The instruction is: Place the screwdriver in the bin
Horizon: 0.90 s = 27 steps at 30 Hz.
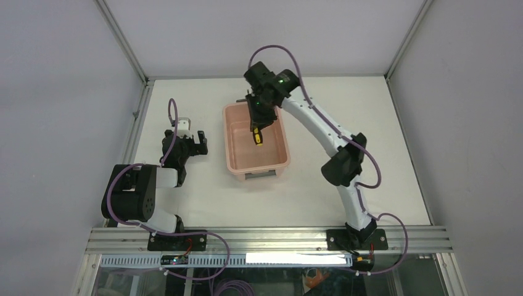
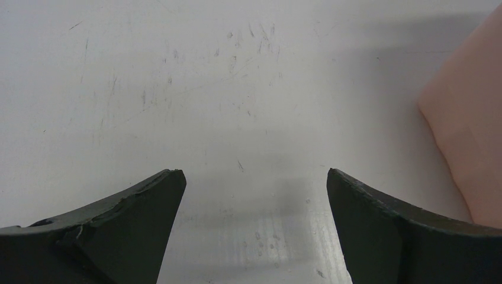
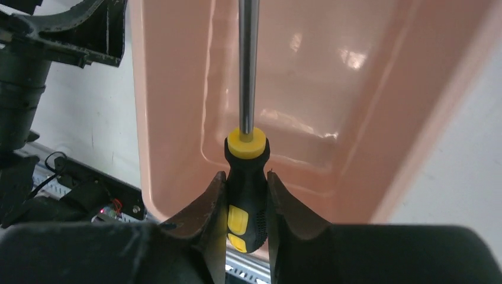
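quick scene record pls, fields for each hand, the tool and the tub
right hand: shut on the handle of the small screwdriver with black-and-yellow grip and thin metal shaft
screwdriver position: held over the inside of the salmon-pink rectangular plastic bin, shaft aimed back up towards the wrist
left hand: open, empty, over the white table beside the bin
task state: screwdriver not yet released

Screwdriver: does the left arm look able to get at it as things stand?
Probably not: the right gripper is shut on the screwdriver handle, holding it over the bin, while the left gripper sits open over the table beside it.
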Motion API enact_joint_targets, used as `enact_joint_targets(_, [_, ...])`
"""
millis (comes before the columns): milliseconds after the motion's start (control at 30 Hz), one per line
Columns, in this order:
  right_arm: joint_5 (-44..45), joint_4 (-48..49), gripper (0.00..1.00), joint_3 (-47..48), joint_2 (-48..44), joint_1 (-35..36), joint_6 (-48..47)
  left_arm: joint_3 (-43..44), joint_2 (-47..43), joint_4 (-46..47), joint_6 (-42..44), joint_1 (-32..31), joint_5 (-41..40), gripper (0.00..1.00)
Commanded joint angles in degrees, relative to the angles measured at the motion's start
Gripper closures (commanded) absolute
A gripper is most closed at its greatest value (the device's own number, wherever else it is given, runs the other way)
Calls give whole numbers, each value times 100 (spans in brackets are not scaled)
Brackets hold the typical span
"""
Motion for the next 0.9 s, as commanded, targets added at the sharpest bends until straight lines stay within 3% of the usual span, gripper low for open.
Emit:
enact_joint_targets(0, [382, 380, 100, 525, 937, 313, 305, 98, -24, 363, -87, -59, 58, 1])
enact_joint_targets(167, [898, 672, 100, 73, 1392, 537, 447, 98, -26, 362, -87, -57, 54, 1])
enact_joint_targets(367, [1109, 1553, 95, -1446, 1155, 599, 693, 98, -32, 362, -87, -60, 56, 1])
enact_joint_targets(700, [1409, 1640, 53, -1700, 1105, 613, 834, 98, -26, 367, -87, -57, 53, 1])
enact_joint_targets(867, [1584, 1425, 47, -1493, 700, 651, 736, 98, -28, 363, -87, -57, 65, 1])
